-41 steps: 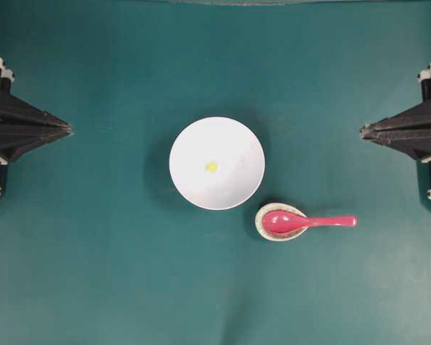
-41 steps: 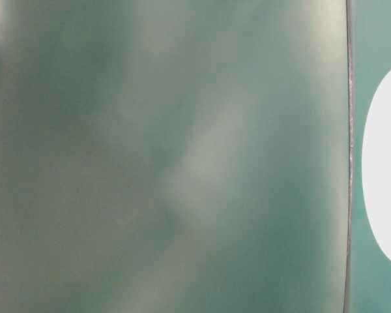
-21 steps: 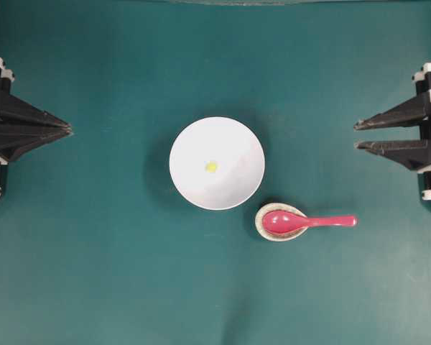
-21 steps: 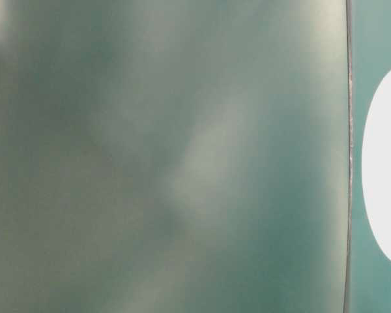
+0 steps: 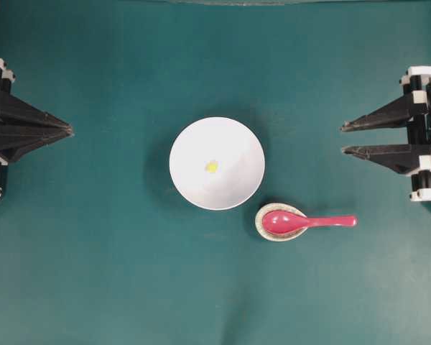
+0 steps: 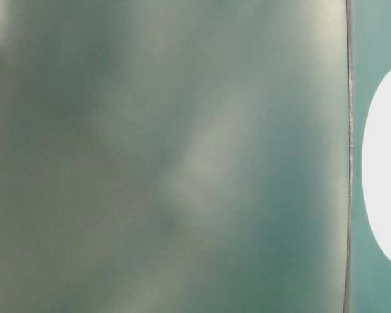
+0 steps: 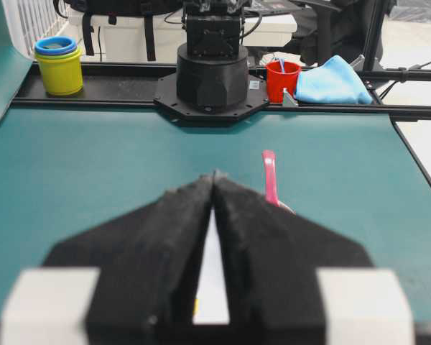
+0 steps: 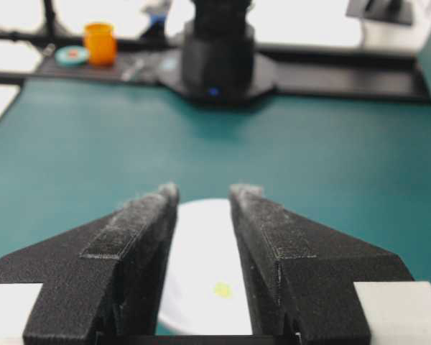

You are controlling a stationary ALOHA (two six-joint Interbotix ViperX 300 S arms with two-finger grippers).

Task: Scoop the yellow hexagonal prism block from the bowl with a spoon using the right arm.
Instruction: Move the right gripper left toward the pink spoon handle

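overhead | right end effector (image 5: 343, 139) released | spoon (image 5: 307, 222) well apart, on rest (image 5: 261, 228)

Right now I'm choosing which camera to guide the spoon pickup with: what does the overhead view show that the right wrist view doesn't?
Of the two, only the overhead view shows the spoon, its scoop lying in the speckled spoon rest and its handle pointing toward the right arm's side, and the left gripper, closed to a point. Only the right wrist view shows the other arm's base across the table and an orange cup beyond it. Both show the white bowl holding the yellow block, and the right gripper open and empty.
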